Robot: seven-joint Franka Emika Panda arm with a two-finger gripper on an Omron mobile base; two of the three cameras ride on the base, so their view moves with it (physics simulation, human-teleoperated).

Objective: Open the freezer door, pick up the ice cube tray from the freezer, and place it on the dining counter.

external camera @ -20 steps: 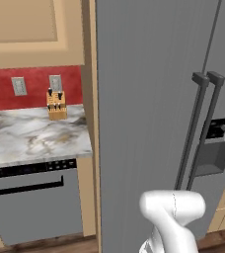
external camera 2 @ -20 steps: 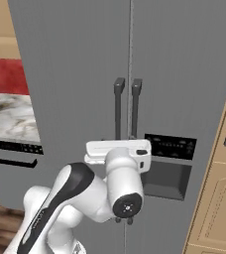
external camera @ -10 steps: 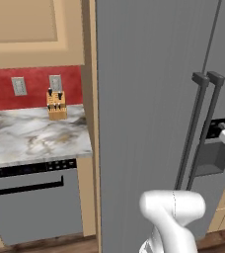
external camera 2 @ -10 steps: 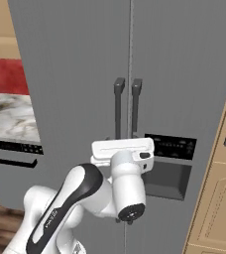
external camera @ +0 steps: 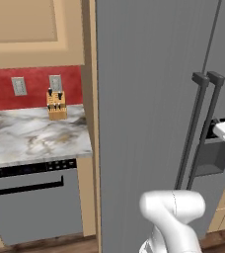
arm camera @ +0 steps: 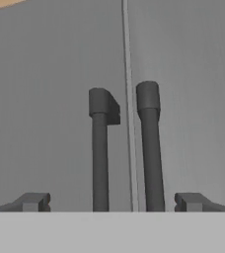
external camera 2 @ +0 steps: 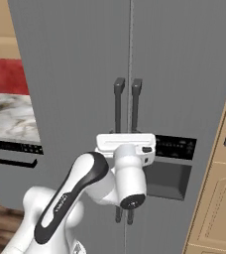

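Since a second ago your gripper [arm camera: 112, 202] has risen toward the closed freezer door [arm camera: 50, 99], jaws spread wide across both bar handles [arm camera: 99, 148], so closing now risks grabbing the wrong one.

Illumination is even and diffuse across all three views, with no visible source and no glare. The freezer door [external camera: 149, 123] renders as flat matte grey with faint vertical streaking. Its handle [arm camera: 100, 158] casts no visible shadow on the panel. The marble worktop [external camera: 33, 136] appears bright, its veins slightly smeared. Edges are soft and mildly pixelated throughout, most so in the hand view. No edge distortion is noted
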